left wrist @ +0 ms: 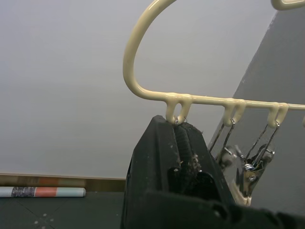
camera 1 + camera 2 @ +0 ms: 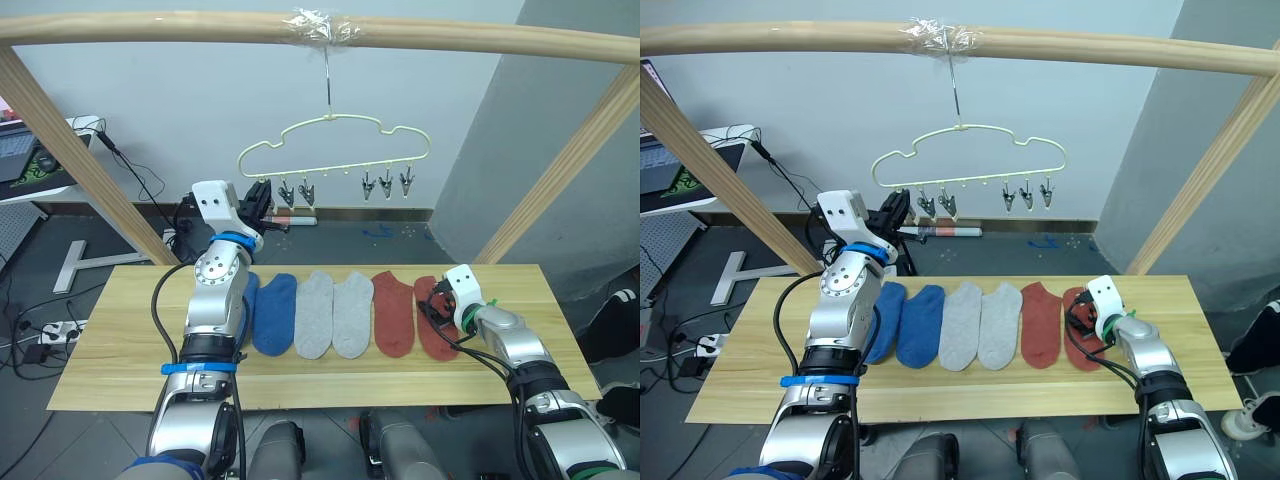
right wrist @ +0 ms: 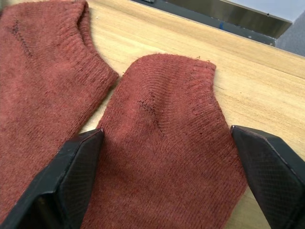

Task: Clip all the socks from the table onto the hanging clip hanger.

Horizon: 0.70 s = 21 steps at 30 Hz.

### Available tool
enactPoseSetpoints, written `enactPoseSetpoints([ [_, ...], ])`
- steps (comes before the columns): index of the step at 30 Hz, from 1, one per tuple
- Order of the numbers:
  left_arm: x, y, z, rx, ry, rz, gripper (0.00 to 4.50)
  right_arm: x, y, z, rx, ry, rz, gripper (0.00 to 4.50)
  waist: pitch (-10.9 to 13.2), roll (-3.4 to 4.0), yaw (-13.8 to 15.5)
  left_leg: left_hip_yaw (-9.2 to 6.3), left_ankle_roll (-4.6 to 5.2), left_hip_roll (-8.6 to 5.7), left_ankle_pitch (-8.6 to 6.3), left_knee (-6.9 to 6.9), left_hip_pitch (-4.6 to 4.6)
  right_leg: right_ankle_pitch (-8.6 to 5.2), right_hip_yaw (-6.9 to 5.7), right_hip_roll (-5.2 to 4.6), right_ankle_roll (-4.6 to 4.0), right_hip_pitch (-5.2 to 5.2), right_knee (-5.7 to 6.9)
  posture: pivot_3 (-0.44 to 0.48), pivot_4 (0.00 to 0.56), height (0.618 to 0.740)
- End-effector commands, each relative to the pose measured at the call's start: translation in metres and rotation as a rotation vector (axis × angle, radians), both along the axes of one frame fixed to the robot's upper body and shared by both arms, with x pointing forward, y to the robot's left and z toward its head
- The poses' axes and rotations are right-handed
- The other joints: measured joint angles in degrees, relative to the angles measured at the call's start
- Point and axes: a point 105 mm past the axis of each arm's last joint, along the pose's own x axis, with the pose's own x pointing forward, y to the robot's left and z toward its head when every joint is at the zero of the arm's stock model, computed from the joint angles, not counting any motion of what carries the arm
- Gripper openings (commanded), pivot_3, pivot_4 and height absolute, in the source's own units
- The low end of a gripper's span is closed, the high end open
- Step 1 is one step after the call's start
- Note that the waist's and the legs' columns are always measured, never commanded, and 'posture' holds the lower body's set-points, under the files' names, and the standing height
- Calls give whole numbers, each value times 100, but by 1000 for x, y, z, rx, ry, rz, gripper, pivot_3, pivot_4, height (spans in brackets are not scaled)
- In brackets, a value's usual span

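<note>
Six socks lie in a row on the bench (image 2: pixel 120 370): two blue (image 2: pixel 275 312), two grey (image 2: pixel 335 312), two red. The right tool (image 3: pixel 167 181), at about 4 o'clock of the row, has its fingers wide apart, one on each side of the outermost red sock (image 3: pixel 162 143). The left tool (image 1: pixel 183 152) is raised at 10 o'clock, fingers together on the end clip of the clip hanger (image 2: pixel 335 150), which hangs from the wooden bar (image 2: pixel 150 27).

matt ribbed knit socks (image 3: pixel 162 157) – grainy wooden table (image 2: pixel 300 385) – glossy cream hanger (image 1: pixel 143 71)
</note>
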Motion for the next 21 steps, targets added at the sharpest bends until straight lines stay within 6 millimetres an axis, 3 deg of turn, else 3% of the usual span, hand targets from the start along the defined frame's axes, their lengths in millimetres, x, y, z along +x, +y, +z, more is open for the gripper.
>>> enactPoseSetpoints([
  [1, -4, 6, 4, -1, -12, 14, 0, -14, -10, -18, -51, 64, 20, 3243, 0, 0, 0, 0, 0, 0, 0, 0, 0, 0, 0, 0, 0, 0, 0, -59, 246, 740],
  [10, -8, 4, 0, -8, 6, -7, 0, -26, -17, -17, -67, 52, 70, 24, 0, 0, 21, -1, 0, 1, 0, 0, 3, 0, 1, 0, 0, 3, 1, -46, 251, 740],
  [14, -15, 6, -6, -17, 38, -45, 0, -29, -12, 5, -88, -31, 189, 24, 6, 5, 40, -1, -1, 2, 0, -3, 1, -1, 3, -1, 1, 1, -3, -41, 253, 740],
  [16, -15, 19, -9, -155, 100, -40, 0, -29, 13, 40, -64, -143, 327, 24, 49, 18, 31, 2, -1, 3, 0, -3, 0, -1, 1, 0, 2, -2, -1, -41, 253, 740],
  [18, -16, 22, -11, -262, 147, -60, 0, -33, 31, 61, -38, -190, 407, 24, 59, 21, -45, 8, -1, 4, 0, -1, 1, 3, 5, 0, 7, -6, 4, -35, 253, 740],
  [20, -17, 21, -11, -325, 177, -88, 0, -36, 40, 69, -18, -192, 437, 24, 60, 21, -72, 3, -1, 4, 0, -1, 7, 5, 4, 0, 11, -5, 8, -35, 253, 740],
  [21, -19, 22, -11, -355, 192, -108, 0, -38, 54, 79, 4, -217, 473, 24, 61, 21, -70, 3, -1, 4, 0, -1, 13, 5, -2, 3, 11, -2, 8, -31, 253, 740],
])
